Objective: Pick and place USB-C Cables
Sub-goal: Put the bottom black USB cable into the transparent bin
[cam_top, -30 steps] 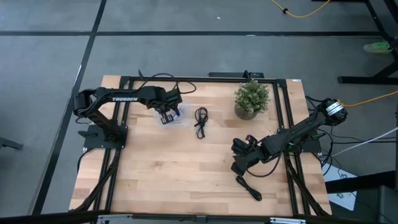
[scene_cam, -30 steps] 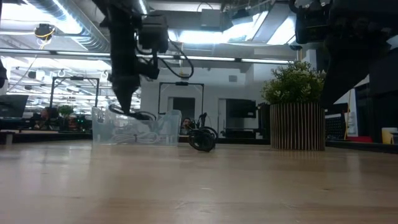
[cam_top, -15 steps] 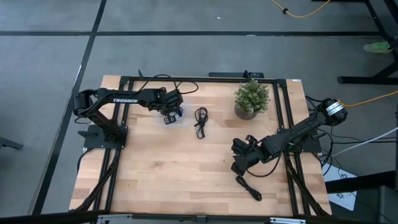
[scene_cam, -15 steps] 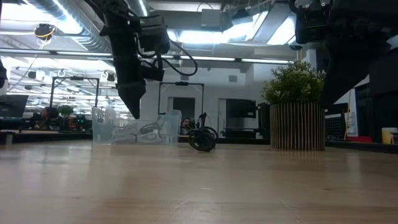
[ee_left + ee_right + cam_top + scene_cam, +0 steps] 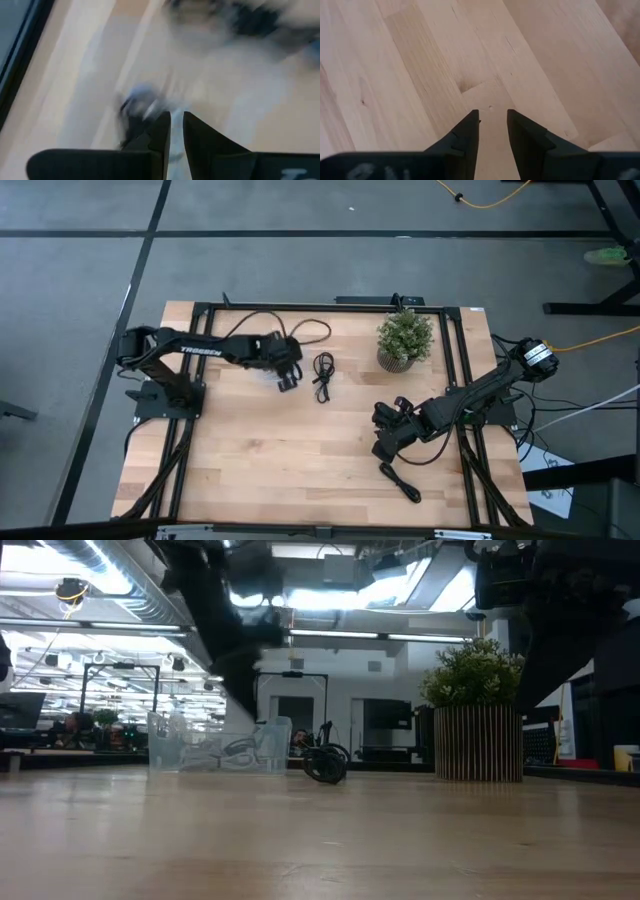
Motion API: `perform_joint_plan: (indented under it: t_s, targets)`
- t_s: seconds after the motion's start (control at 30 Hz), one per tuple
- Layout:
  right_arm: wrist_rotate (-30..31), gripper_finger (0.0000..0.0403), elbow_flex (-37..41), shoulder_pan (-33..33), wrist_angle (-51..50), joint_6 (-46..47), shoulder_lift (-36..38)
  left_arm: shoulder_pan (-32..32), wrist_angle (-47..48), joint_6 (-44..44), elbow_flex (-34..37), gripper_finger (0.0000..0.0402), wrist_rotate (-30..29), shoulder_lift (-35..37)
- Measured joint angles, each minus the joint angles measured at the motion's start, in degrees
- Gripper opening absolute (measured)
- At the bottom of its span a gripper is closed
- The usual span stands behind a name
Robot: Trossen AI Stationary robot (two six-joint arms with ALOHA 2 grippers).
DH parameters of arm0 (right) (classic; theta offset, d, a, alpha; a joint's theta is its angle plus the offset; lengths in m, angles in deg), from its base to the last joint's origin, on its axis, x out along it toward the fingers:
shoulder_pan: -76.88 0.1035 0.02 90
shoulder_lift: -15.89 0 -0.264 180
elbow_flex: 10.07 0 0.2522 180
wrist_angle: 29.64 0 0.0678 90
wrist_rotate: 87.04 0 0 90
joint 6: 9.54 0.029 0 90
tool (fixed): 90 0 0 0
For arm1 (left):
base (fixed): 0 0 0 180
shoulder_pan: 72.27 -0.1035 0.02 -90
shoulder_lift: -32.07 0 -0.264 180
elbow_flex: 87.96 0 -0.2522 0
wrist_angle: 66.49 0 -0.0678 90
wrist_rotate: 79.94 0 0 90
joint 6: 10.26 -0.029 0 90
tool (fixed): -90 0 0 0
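From above, the left gripper (image 5: 288, 377) hangs beside the black cable (image 5: 322, 376) on the table (image 5: 250, 460); another black cable (image 5: 400, 480) lies near the right gripper (image 5: 383, 448). Low down, clear box (image 5: 215, 745) holds cables. Left wrist: jaws narrow, nearly closed. Right wrist: slightly parted, empty.

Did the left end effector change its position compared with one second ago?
Yes. In the high view the left end effector has shifted right, still over the clear container, toward the black cable lying beside the potted plant.
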Motion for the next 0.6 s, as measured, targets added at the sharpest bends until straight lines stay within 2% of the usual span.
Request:
perform_joint_plan:
  t_s: [0.23, 0.37, 0.43, 0.6]
  targets:
    - [0.95, 0.0106, 0.00, -0.02, 0.00, -0.04, 0.00, 10.07, -23.43, -7.27, -0.07, 0.0045, 0.23, 1.40]
    - [5.30, 0.0106, 0.00, -0.02, 0.25, -0.04, 0.00, 15.20, -35.53, -7.30, -0.04, 0.0045, 0.22, 1.27]
    - [5.40, 0.0106, 0.00, -0.04, 0.37, 0.05, 0.00, 17.68, -40.89, -6.49, -0.04, 0.0045, 0.24, 0.58]
    - [-4.52, 0.0106, 0.00, -0.01, 0.20, 2.29, 0.00, 22.92, -47.27, -5.80, -0.07, 0.0045, 0.23, 0.65]
